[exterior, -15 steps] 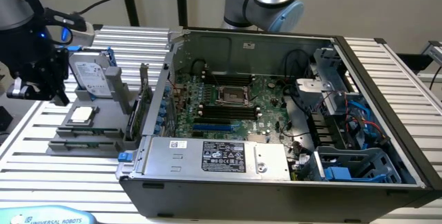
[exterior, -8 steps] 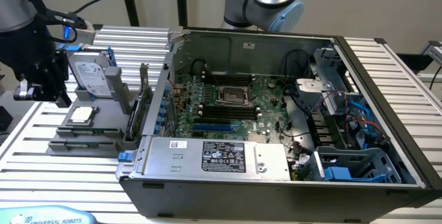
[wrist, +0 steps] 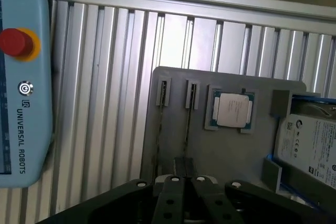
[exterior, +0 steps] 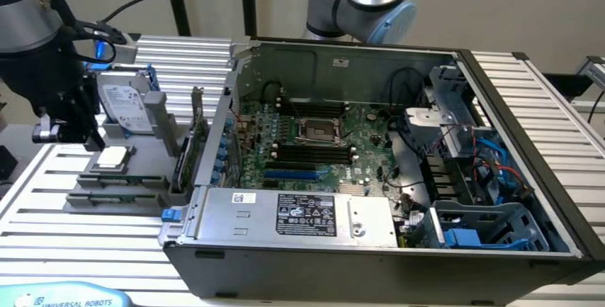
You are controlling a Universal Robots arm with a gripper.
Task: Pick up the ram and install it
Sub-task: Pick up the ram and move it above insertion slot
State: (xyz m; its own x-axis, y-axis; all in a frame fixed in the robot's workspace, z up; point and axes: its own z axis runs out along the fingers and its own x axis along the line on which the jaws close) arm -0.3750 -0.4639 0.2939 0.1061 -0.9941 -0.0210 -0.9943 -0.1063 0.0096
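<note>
Two thin ram sticks (wrist: 187,127) stand on edge in the narrow slots of a grey parts holder (wrist: 210,156); in the exterior view the ram (exterior: 112,179) shows as greenish strips low in that holder (exterior: 85,201). My gripper (wrist: 184,179) hangs just above the holder with its fingers together and nothing visible between them. In the exterior view the gripper (exterior: 81,137) sits at the far left, over the holder's back end. The open computer case (exterior: 529,123) holds the motherboard, whose long black slots (exterior: 312,152) lie empty beside the processor socket (exterior: 319,130).
On the holder also sit a square silver processor chip (wrist: 232,109) and a hard drive (wrist: 310,148) in a blue frame. A teach pendant (wrist: 21,103) with a red button lies on the ribbed aluminium table (wrist: 105,77). A second robot arm (exterior: 373,2) stands behind the case.
</note>
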